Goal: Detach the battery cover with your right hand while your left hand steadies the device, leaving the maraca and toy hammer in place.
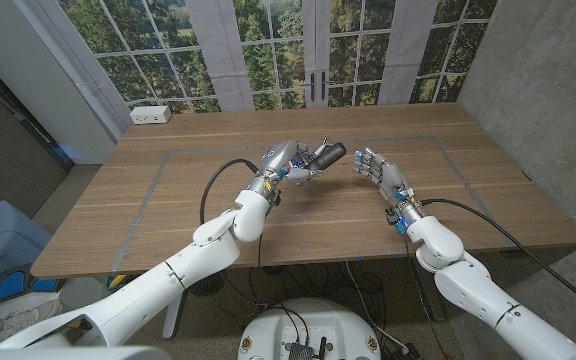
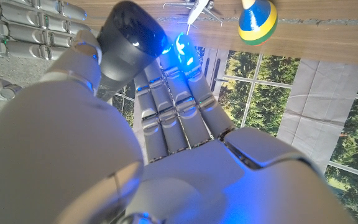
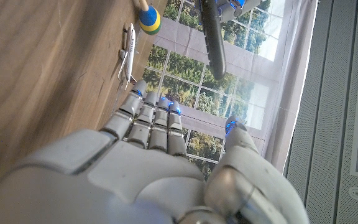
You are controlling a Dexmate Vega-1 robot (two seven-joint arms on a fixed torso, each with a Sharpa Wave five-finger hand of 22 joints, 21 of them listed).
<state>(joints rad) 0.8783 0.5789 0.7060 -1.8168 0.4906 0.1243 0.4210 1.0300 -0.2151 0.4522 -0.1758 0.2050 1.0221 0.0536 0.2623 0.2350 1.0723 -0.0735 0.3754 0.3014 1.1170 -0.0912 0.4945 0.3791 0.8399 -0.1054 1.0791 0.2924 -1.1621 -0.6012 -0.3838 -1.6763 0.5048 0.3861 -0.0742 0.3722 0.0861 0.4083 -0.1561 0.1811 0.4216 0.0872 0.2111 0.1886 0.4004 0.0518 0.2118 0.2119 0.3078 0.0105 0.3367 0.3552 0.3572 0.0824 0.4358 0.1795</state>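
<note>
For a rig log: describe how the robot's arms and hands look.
Both arms have smooth white rounded shells, with a black cable looping along each forearm. The left hand and right hand are silver-grey with segmented metallic fingers. Blue lights glow at the fingertips and near the wrists.

Left arm reaches from 7 o'clock toward table centre; left hand is raised, fingers curled around a dark cylindrical device that projects toward 3 o'clock. Right arm enters from 5 o'clock; right hand stands with fingers extended and apart, apparently holding nothing, just beside the device tip.
</note>
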